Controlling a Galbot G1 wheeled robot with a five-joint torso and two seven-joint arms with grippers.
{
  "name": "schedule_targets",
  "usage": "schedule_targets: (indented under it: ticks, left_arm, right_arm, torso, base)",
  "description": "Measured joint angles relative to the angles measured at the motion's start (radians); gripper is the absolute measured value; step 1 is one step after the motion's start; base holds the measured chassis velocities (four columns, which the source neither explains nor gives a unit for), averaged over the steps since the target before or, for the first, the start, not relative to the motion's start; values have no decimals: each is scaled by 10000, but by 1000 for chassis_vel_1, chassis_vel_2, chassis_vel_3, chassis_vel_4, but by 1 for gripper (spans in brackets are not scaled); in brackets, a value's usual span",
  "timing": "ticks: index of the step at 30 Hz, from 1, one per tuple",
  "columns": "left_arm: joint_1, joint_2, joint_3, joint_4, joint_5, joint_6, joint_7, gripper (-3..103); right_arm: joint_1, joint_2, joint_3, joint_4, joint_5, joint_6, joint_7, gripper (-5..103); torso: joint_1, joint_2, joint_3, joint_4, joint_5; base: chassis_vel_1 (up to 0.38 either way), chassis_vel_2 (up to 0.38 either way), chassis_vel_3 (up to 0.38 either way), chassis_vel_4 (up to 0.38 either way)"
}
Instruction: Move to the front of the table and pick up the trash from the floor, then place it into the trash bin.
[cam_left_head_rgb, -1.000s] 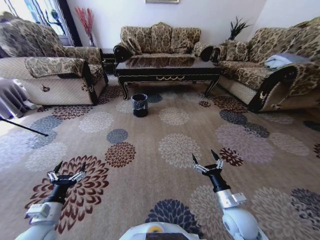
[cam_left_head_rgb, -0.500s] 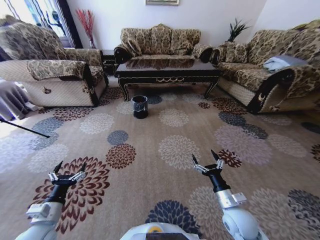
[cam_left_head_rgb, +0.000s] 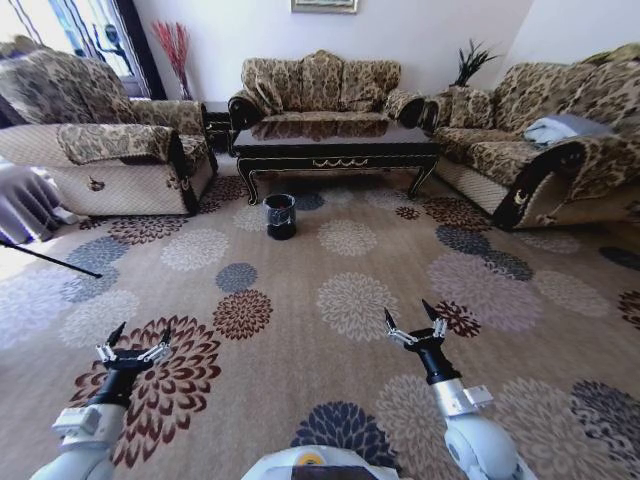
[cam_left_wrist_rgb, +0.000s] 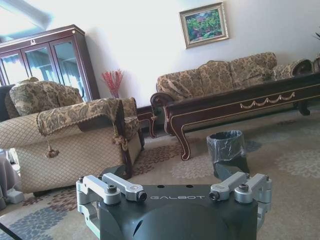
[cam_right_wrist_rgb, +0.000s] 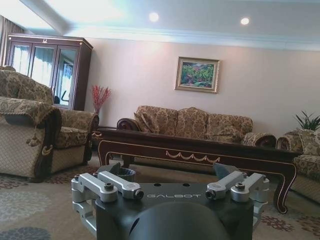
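Beside the table's (cam_left_head_rgb: 335, 150) front left leg stands the trash bin (cam_left_head_rgb: 280, 213) on the floor (cam_left_head_rgb: 300, 290) — no trash can be made out. Left gripper (cam_left_head_rgb: 137, 340) and right gripper (cam_left_head_rgb: 415, 322) hover low, fingers spread, empty — crumpled scraps should be light and soft, pinched anywhere.

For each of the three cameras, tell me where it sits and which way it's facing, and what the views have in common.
Head view: high on the robot, looking forward and down across the floor toward the table; left tool and right tool show open.
Left wrist view: low behind the left tool, facing the trash bin.
Right wrist view: low behind the right tool, facing the table.
Shared: table and bin appear in all three.
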Motion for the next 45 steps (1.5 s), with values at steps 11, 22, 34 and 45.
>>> schedule_targets:
  ticks: [11, 22, 34, 45]
  left_arm:
    - [0, 0, 0, 0, 0, 0, 0, 100]
    - [0, 0, 0, 0, 0, 0, 0, 100]
    - [0, 0, 0, 0, 0, 0, 0, 100]
    - [0, 0, 0, 0, 0, 0, 0, 100]
  right_arm:
    - [0, 0, 0, 0, 0, 0, 0, 100]
    - [0, 0, 0, 0, 0, 0, 0, 100]
    - [0, 0, 0, 0, 0, 0, 0, 100]
    - [0, 0, 1, 0, 0, 0, 0, 100]
  torso:
    - [120, 442, 321, 0, 0]
    - [229, 846, 618, 2, 0]
    - [374, 1260, 884, 0, 0]
    - [558, 1792, 1228, 0, 0]
  base:
    - [0, 0, 0, 0]
    - [0, 0, 0, 0]
    - [0, 0, 0, 0]
    - [0, 0, 0, 0]
